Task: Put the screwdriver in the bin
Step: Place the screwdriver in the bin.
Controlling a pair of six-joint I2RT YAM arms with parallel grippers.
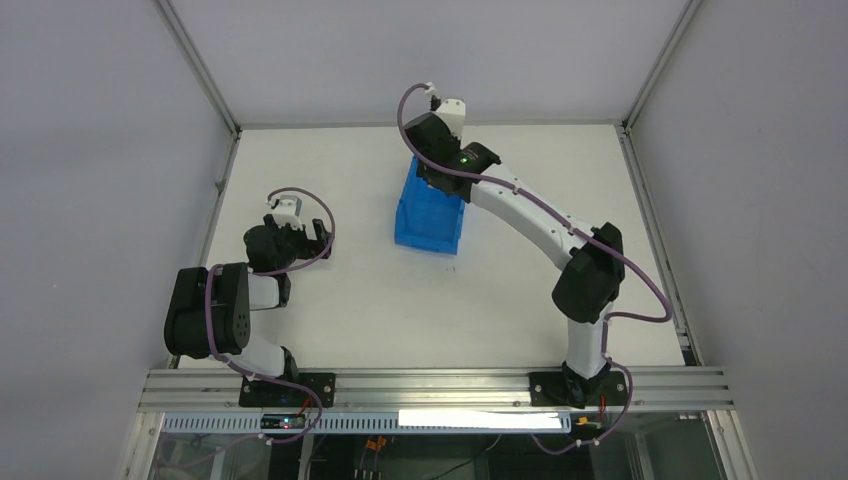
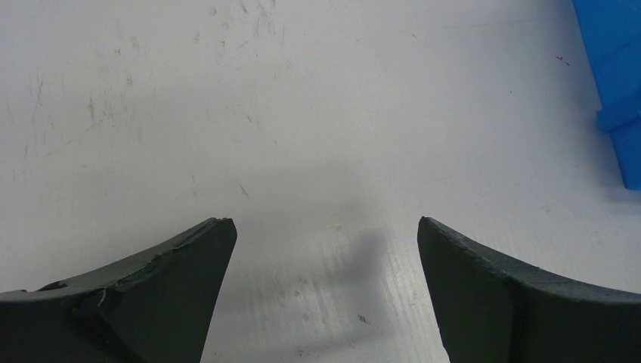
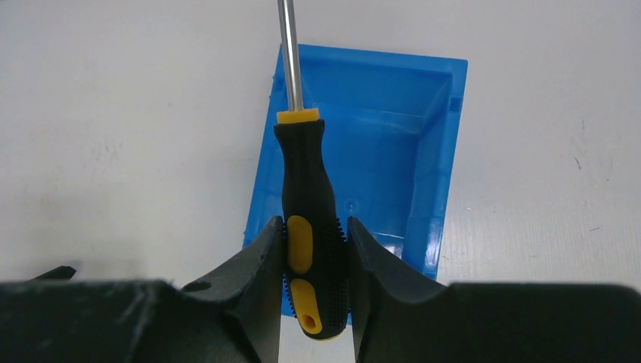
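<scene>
- The left arm [image 1: 215, 310] is sitting at the near left, its jaws standing wide apart over the bench [image 2: 302, 91] and holding nothing.
- The right arm [image 1: 530, 215] is reaching far — its jaws are clamping the screwdriver [image 3: 306, 189] by the handle, shaft pointing away.
- The screwdriver is hanging above the open bin [image 3: 442, 151] at far centre — the pickup is looking done; lowering and releasing are remaining.
</scene>
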